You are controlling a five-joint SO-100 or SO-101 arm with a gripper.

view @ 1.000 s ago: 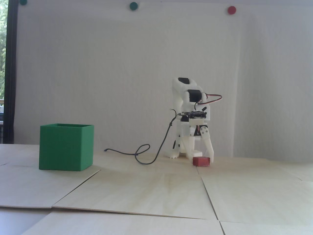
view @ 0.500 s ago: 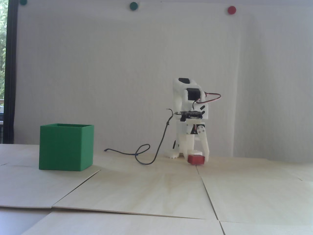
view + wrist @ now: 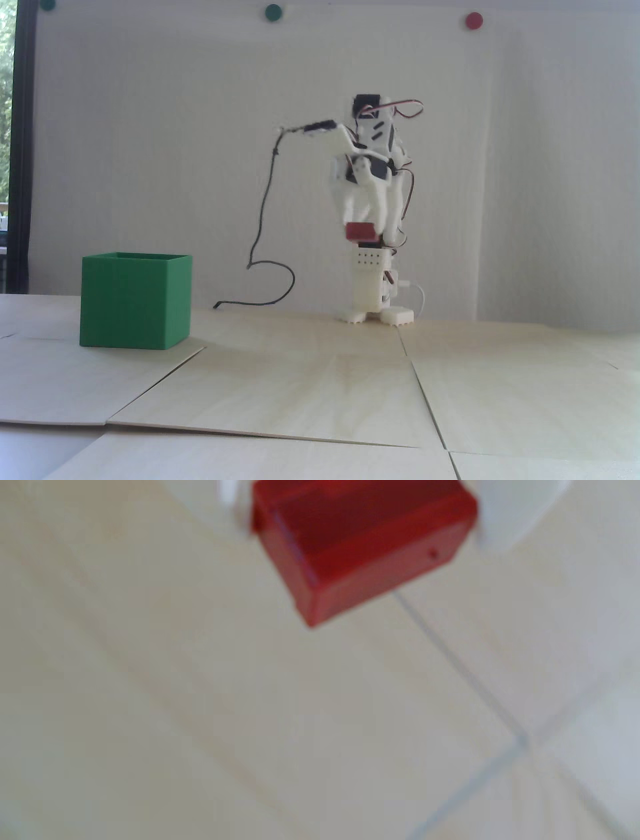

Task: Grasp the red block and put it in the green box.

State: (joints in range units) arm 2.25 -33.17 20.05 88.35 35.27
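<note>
On the table (image 3: 320,390), pale wood-grain panels butted together with thin dark seams, one panel edge lifting slightly at the front; matte, flat, nothing else loose on it. Behind it a plain white wall

Green box (image 3: 135,300) sits at the left of the fixed view, well apart from the arm: cube-shaped, thin-walled, matte, open top, flat sides. Looks rigid, easy target from above

Arm (image 3: 372,210) is white printed plastic with black servos, red/black wires looping off the top, base planted at the back of the table. A dark cable (image 3: 265,210) runs from the wrist down to the table in a loose curve

What changed: a second ago the gripper was down at table level with the block on the surface beside its fingers. Now the arm is folded up and the block is airborne, roughly above the base, higher than the box rim. Motion blur in both views, so it's likely mid-swing

Gripper (image 3: 361,231) is clamped on the red block (image 3: 361,231). Wrist view confirms: white fingers (image 3: 509,511) press either side of the red block (image 3: 360,549), bare table far below

Block: small, rectangular, wider than tall, matte red, crisp edges, one tiny dark speck on a face. It sits skewed in the wrist view, one corner pointing down

Read: grasp done, lift done. Left to do is the traverse leftward over the box and release. Height already looks enough to clear the rim. Risk is the block pivoting if the grip is only on a narrow band; can't tell contact depth from the blur
</note>
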